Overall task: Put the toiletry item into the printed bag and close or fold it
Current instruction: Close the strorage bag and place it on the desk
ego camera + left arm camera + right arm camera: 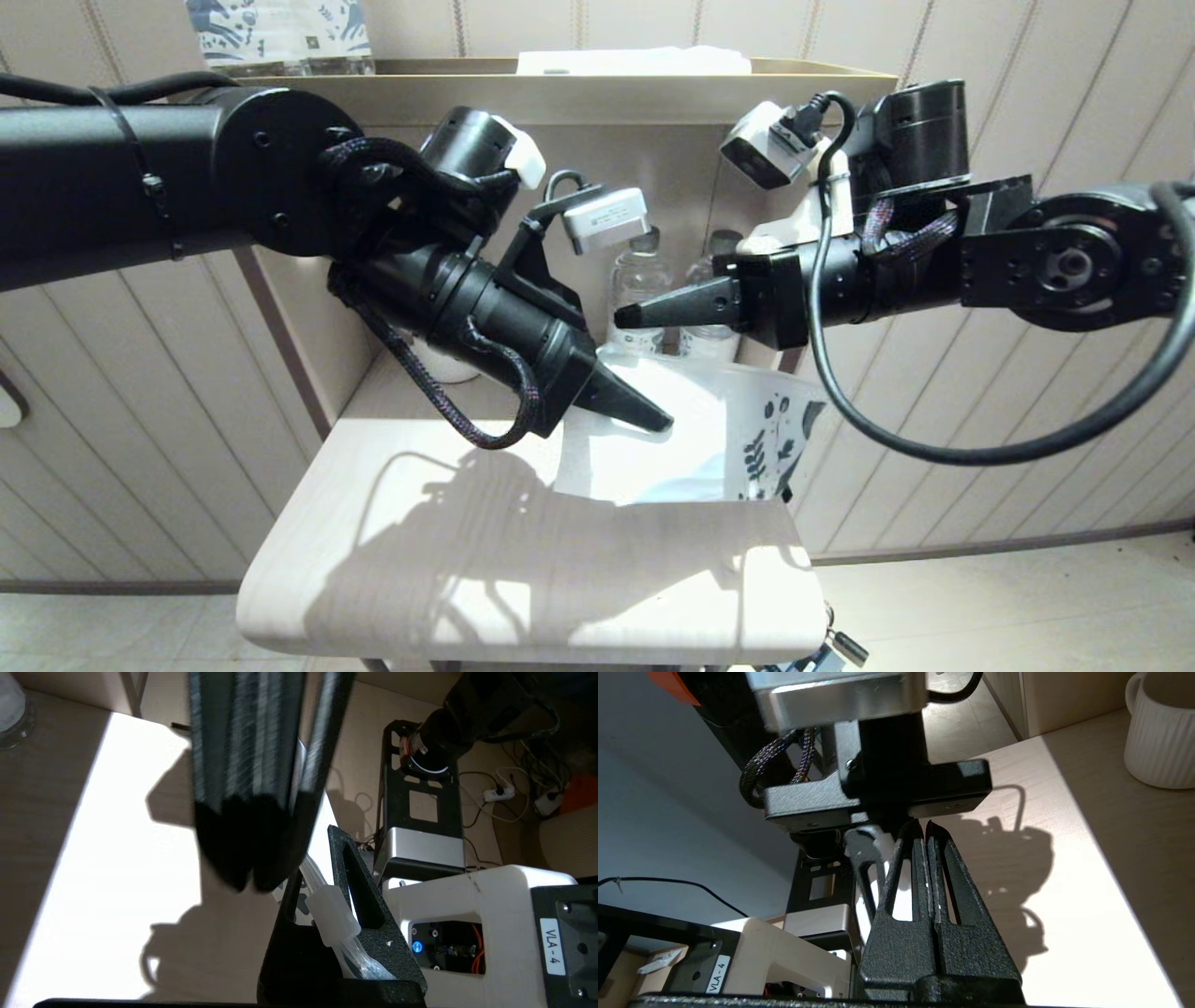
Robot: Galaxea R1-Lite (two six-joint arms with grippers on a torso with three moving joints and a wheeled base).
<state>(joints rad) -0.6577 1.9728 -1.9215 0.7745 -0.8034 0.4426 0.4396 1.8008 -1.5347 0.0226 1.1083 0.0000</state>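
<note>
The printed bag [761, 448], white with blue leaves, hangs in the air over the pale table [420, 560] at its back right. My left gripper [658, 420] holds it up. In the left wrist view this gripper [317, 868] is shut on the bag's white zip slider [332, 914], and the clear zip strip runs on past the fingers. My right gripper [621, 315] reaches in from the right just above the bag's far edge, with its fingers [920, 868] pressed together and a thin pale streak between the pads. The toothbrush does not show in any view.
Water bottles [639, 280] stand behind the bag under a shelf [560, 84] that carries upright printed packs [280, 33]. A white ribbed mug [1157, 742] sits at the table's back left. The table's front edge [523, 644] is close to me.
</note>
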